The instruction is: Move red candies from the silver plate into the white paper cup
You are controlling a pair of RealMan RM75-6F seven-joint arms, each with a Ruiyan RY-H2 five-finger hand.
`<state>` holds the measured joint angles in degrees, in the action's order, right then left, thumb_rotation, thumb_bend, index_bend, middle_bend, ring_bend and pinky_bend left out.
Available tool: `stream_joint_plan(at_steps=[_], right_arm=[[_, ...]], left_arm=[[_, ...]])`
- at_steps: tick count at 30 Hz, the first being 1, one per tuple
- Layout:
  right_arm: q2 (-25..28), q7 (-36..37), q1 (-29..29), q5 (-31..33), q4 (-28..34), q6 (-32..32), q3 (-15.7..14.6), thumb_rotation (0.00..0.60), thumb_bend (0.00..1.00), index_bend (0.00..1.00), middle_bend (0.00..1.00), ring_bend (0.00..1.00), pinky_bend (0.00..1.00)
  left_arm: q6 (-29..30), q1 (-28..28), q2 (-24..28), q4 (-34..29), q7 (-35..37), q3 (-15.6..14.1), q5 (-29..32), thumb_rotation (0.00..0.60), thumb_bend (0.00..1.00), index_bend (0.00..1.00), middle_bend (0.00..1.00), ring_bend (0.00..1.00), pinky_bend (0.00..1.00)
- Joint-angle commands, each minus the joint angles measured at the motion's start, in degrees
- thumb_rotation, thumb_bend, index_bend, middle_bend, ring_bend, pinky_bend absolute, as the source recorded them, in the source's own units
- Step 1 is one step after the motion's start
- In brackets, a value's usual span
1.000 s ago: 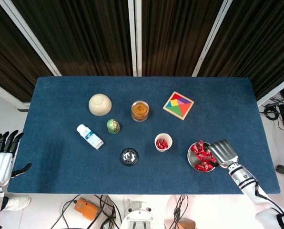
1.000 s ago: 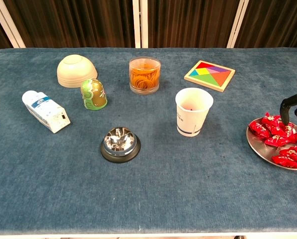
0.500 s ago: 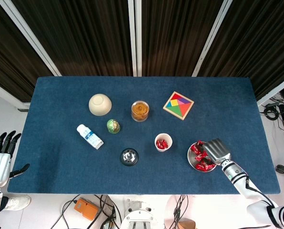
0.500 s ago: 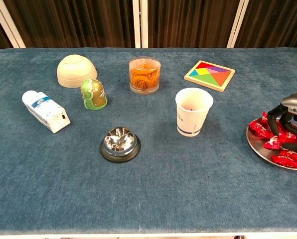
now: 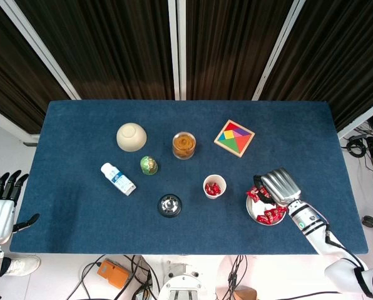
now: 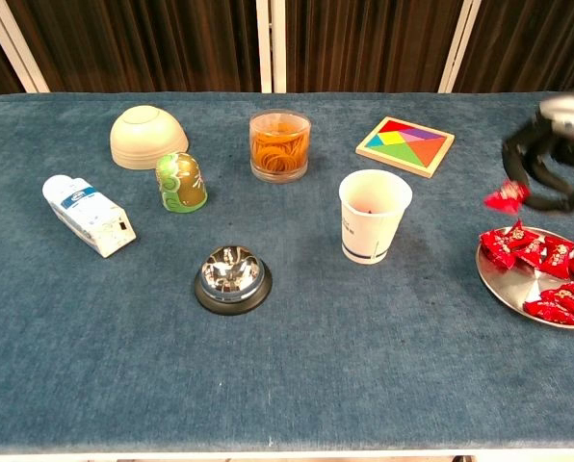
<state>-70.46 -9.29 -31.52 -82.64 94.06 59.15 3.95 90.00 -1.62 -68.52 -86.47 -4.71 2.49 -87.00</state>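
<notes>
Red candy (image 6: pixel 507 197) is hanging in the air right now, pinched by the right hand (image 6: pixel 547 159) above the plate (image 6: pixel 504 282) and off to the right of the cup (image 6: pixel 374 216) — so one more piece looks to be on its way over. Progress-wise, the head view is showing a few red candies (image 5: pixel 213 188) sitting inside the cup already, while a decent pile (image 6: pixel 547 269) is waiting on the plate, so I'd say the job is underway but far from finished. The chest view is giving the height: you can tell the candy is lifted clear of the plate, which from above just looks like the hand lying over the plate's edge. It can't see down into the cup, though — only the head view does that. The left hand (image 5: pixel 0 206) is only showing in the head view, parked off the table's left edge, fingers straight and spread, holding nothing. Same view is also the only one showing the right forearm.
</notes>
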Motion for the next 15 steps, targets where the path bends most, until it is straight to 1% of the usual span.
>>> stream_joint_plan(at_steps=[1,4,6,9,15], right_arm=[[0.07,-0.12,-2.65,0.75,1.87,-0.88,2.93,0.600,0.56,0.68,0.82,0.98,1.00],[-1.54,-2.12,-5.41,2.92,1.95,-3.86,4.64,0.600,0.56,0.68,0.82,0.98,1.00],[-3.17,-3.84,-7.28,4.61,1.48,-6.19,5.25,0.600,0.56,0.68,0.82,0.98,1.00],[-5.51,-6.11,-9.41,6.74,0.82,-8.59,5.70,0.600,0.56,0.68,0.82,0.98,1.00],[-8.95,-9.78,-12.13,9.82,-0.25,-10.53,6.07,0.600,0.56,0.66,0.82,0.98,1.00]], left_arm=[[-0.03,-0.02,0.03,-0.05,-0.12,-0.02,-0.01,0.600,0.00,0.09,0.04,0.00,0.00],[0.08,0.03,0.12,-0.15,-0.17,0.02,0.05,0.600,0.00,0.09,0.04,0.00,0.00],[0.06,0.06,0.18,-0.20,-0.15,0.05,0.18,0.600,0.00,0.09,0.04,0.00,0.00],[0.05,0.04,0.17,-0.14,-0.24,0.10,0.24,0.600,0.00,0.09,0.04,0.00,0.00],[-0.19,-0.02,0.00,0.20,-0.04,0.08,0.39,0.600,0.00,0.09,0.04,0.00,0.00]])
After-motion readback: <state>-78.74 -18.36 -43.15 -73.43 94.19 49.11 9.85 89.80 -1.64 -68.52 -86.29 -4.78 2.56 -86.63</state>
